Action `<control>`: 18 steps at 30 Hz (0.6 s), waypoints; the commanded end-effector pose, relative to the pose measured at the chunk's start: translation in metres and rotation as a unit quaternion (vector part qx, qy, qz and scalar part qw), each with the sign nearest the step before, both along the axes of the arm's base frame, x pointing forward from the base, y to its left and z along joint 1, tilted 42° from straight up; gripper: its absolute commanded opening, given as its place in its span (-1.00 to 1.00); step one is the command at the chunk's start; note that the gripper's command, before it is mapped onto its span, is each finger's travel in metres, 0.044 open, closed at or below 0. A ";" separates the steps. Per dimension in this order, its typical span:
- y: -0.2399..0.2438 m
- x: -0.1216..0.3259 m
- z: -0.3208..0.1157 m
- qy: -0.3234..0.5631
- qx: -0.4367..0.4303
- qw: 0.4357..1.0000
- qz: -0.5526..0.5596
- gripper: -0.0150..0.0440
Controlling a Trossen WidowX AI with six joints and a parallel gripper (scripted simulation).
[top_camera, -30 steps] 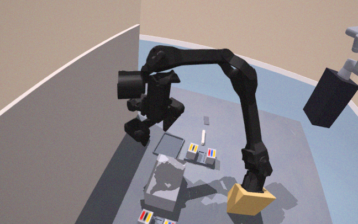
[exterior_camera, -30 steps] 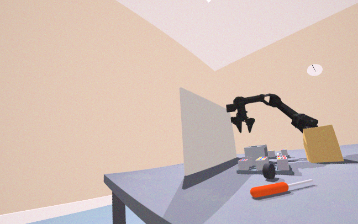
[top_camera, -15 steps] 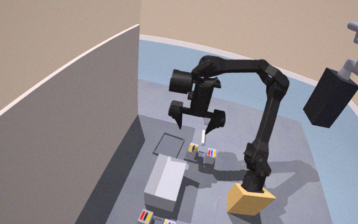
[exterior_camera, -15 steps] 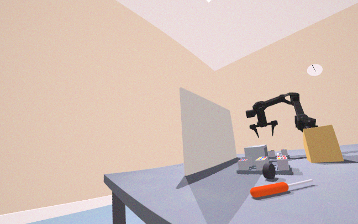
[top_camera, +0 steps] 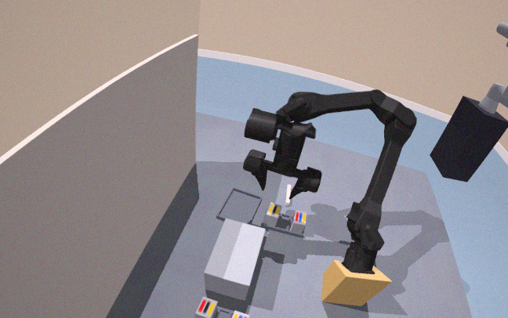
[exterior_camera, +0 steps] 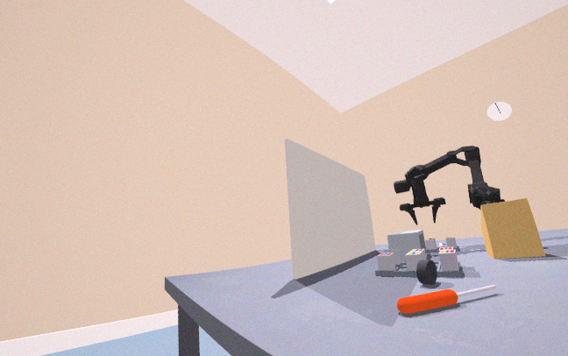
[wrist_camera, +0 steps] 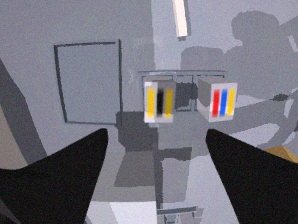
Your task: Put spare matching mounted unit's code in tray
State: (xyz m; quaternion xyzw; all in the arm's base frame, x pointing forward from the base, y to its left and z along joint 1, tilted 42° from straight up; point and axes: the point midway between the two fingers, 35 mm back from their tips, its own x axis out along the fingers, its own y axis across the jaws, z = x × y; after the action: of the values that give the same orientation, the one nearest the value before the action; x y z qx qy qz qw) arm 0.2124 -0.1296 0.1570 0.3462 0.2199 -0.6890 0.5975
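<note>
- The spares sit as two small grey blocks side by side on the table: one [top_camera: 273, 210] with yellow and black stripes on top, the other [top_camera: 299, 218] with red, blue and yellow stripes.
- In the wrist view the yellow-and-black block [wrist_camera: 160, 100] lies left of the red-and-blue one [wrist_camera: 222, 102], only the first between the dark fingertips.
- The tray [top_camera: 240, 205], a flat dark-rimmed rectangle, lies just beside the striped blocks, on the side toward the tall grey panel [top_camera: 98, 168].
- The gripper [top_camera: 279, 188] hangs above the two blocks, pointing down, its fingers apart and holding nothing.
- A large grey box [top_camera: 235, 258] stands near the blocks, and three more striped blocks [top_camera: 206, 306] lie beyond it.
- A thin white stick [top_camera: 288, 195] lies on the table near the spares.
- In the exterior view an orange-handled screwdriver [exterior_camera: 438, 299] lies on the table [exterior_camera: 245, 302] well apart from the gripper [exterior_camera: 423, 215].
</note>
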 end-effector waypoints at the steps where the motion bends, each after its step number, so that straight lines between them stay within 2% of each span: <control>1: -0.013 -0.004 -0.016 0.006 -0.002 1.000 -0.001 0.53; 18: -0.018 -0.003 -0.022 0.006 -0.001 1.000 -0.002 0.53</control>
State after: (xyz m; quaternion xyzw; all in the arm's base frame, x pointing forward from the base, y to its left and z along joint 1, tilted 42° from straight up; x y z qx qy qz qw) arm 0.2110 -0.1451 0.1410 0.3451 0.2175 -0.6909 0.5968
